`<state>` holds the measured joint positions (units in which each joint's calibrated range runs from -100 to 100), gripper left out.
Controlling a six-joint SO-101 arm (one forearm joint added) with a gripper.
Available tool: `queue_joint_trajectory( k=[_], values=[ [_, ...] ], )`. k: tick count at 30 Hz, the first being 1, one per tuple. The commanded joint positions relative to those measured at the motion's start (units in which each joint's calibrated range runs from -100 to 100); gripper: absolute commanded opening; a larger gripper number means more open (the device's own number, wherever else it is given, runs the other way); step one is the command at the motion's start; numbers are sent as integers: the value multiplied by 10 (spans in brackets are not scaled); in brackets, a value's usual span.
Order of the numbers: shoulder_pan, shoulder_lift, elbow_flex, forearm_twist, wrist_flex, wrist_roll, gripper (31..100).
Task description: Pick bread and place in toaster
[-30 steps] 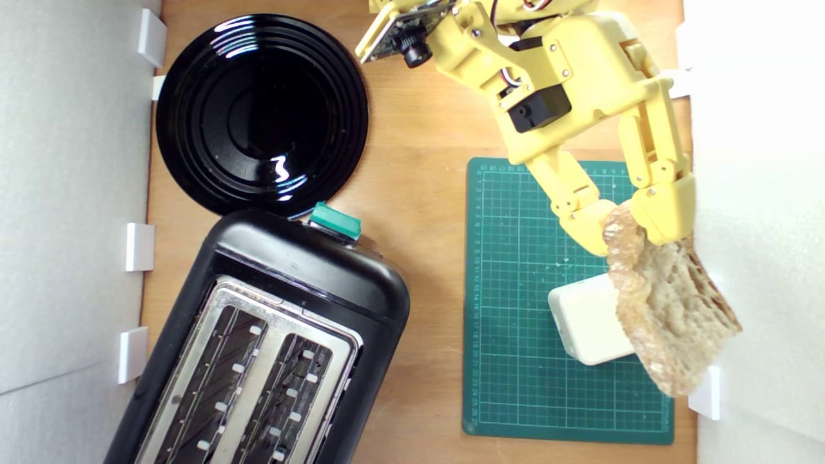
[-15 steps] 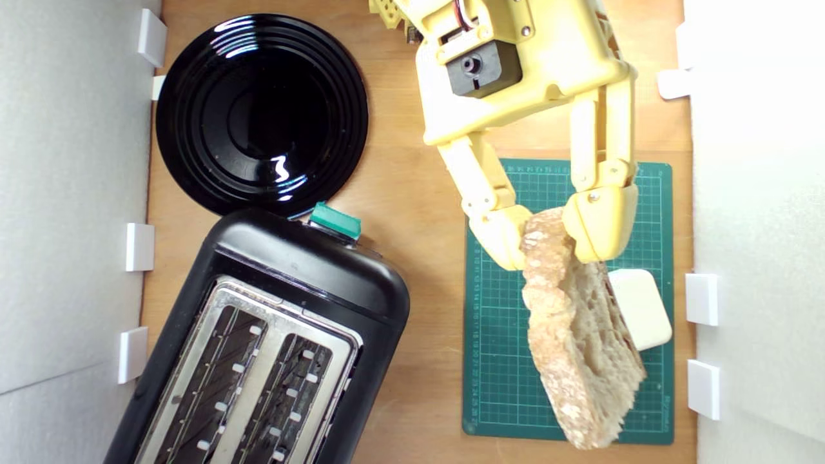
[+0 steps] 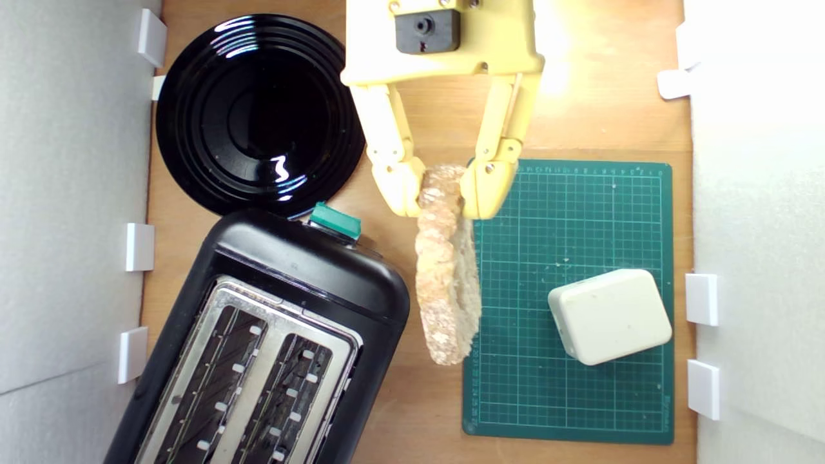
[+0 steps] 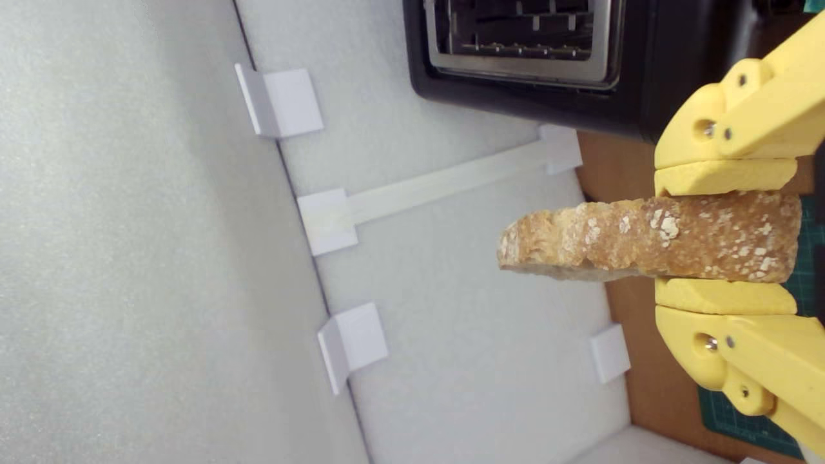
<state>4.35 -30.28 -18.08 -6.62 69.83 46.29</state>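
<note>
White foam walls [image 3: 71, 193] box in a wooden tabletop [image 3: 425, 399], seen from above. Furthest toward the exterior view's left of the gripper [image 3: 441, 193] lies a glossy black plate [image 3: 258, 109], and below it, left of the fingertips, stands the black toaster [image 3: 271, 335], both slots empty, its green lever [image 3: 335, 220] near the plate. At centre the yellow gripper is clamped on the bread [image 3: 446, 277], crust edge up, the slice hanging clear between toaster and green cutting mat [image 3: 567, 380]. Right of the gripper, a cream-white box [image 3: 609, 316] rests on the mat
</note>
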Motion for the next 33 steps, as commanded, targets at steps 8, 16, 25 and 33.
queue_joint_trajectory(
  k=[8, 16, 25, 33],
  values=[
    [87, 53, -185, 1, 102, 64, 521],
    [162, 55, -185, 1, 100, 108, 521],
    [219, 73, -185, 2, 55, 102, 521],
    [227, 82, -185, 29, 29, 74, 521]
  ],
)
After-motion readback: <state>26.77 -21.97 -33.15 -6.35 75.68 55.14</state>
